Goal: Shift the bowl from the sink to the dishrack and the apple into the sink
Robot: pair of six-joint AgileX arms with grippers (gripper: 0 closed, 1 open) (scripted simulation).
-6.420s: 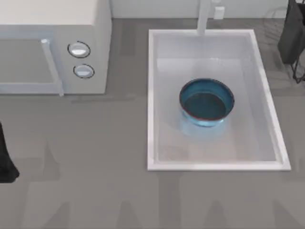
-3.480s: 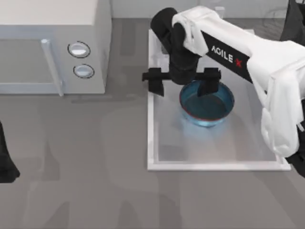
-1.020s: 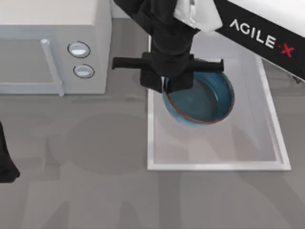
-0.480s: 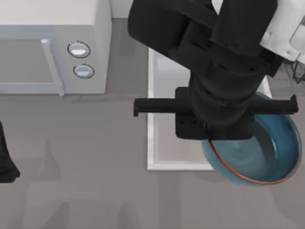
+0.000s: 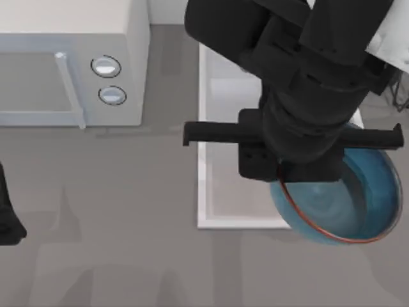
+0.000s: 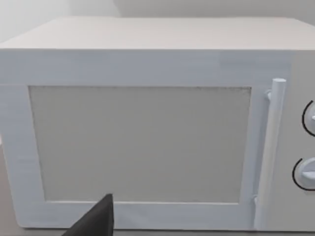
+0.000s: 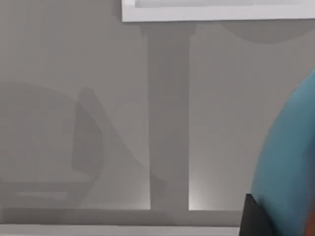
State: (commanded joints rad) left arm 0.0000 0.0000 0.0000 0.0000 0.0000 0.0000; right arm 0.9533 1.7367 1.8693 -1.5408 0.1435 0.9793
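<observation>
Blue and glossy, the bowl point(image 5: 345, 201) hangs in the air, lifted clear of the sink point(image 5: 203, 128) and held near the camera, so it looks large. Seen from above, it overlaps the sink's front right corner and the grey table point(image 5: 128, 243) in front of it. Its thin reddish-brown rim curves along the near edge. The right gripper point(image 5: 281, 176) is clamped on the bowl's rim at its left side, with the dark wrist and arm rising over the basin and hiding much of it. In the right wrist view, a slice of the bowl's blue wall point(image 7: 288, 167) sits beside a dark fingertip point(image 7: 253, 216), with the table and the sink's white rim point(image 7: 216, 12) beyond. The left arm is parked at the table's left edge; its wrist camera faces the white microwave point(image 6: 147, 123), and I cannot tell how its fingers stand.
</observation>
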